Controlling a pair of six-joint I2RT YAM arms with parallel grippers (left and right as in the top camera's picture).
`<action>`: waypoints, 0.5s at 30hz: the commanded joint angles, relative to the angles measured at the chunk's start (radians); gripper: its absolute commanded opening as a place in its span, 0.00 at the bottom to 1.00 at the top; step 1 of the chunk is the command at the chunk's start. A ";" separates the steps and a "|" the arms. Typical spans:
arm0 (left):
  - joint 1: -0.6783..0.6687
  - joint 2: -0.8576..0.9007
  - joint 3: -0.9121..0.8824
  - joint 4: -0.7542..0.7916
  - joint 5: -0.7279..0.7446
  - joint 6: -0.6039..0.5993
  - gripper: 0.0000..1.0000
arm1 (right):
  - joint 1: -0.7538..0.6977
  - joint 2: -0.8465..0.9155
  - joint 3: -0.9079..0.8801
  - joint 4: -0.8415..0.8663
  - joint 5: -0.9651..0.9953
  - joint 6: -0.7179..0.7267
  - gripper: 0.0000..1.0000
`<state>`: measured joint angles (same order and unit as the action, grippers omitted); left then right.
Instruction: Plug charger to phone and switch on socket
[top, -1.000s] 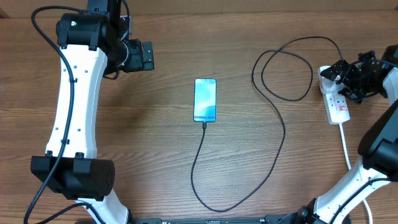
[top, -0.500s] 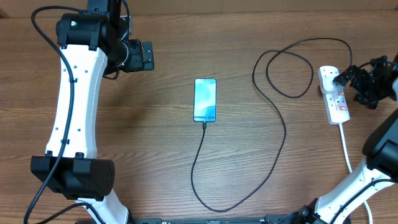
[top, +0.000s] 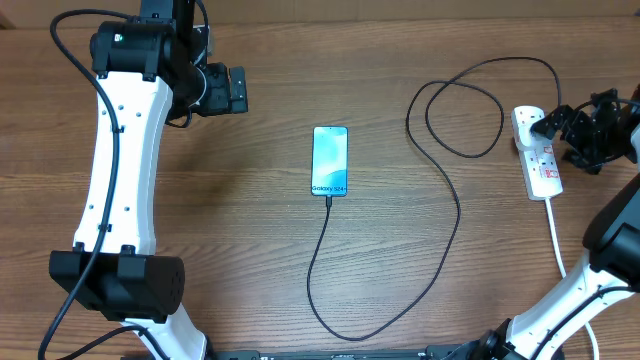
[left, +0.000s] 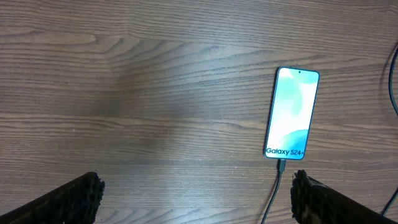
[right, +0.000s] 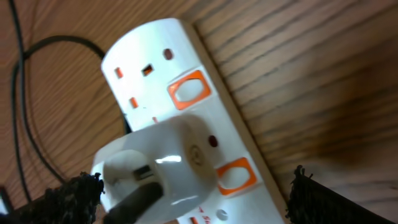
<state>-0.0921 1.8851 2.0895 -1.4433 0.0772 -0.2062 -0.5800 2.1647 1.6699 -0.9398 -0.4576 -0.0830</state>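
The phone (top: 330, 160) lies face up mid-table with its screen lit; it also shows in the left wrist view (left: 292, 112). The black charger cable (top: 452, 215) is plugged into the phone's near end (left: 281, 167). It loops across the table to a white plug (right: 158, 168) seated in the socket strip (top: 541, 165). The strip's orange switches (right: 188, 92) show in the right wrist view. My right gripper (top: 590, 132) is open just above the strip's far end, with a finger on each side of the plug (right: 199, 202). My left gripper (top: 236, 90) is open and empty at the far left (left: 196, 202).
The strip's thick white cord (top: 556, 235) runs toward the near right edge beside my right arm. The black cable makes a large loop (top: 462, 110) left of the strip and a long bend (top: 340, 335) near the front edge.
My right gripper has moved a little to the right, uncovering the far end of the strip. The cable loop shifted slightly. The left arm and the phone have not moved.
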 joint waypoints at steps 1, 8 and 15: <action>-0.009 0.006 0.002 0.005 -0.006 0.012 1.00 | 0.001 0.009 -0.007 0.014 -0.057 -0.027 0.96; -0.009 0.006 0.002 0.004 -0.007 0.012 1.00 | 0.006 0.009 -0.008 0.014 -0.060 -0.031 0.81; -0.010 0.006 0.002 0.005 -0.006 0.012 1.00 | 0.014 0.009 -0.019 0.020 -0.060 -0.031 0.78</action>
<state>-0.0921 1.8851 2.0895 -1.4433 0.0772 -0.2058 -0.5762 2.1658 1.6669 -0.9268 -0.5014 -0.1055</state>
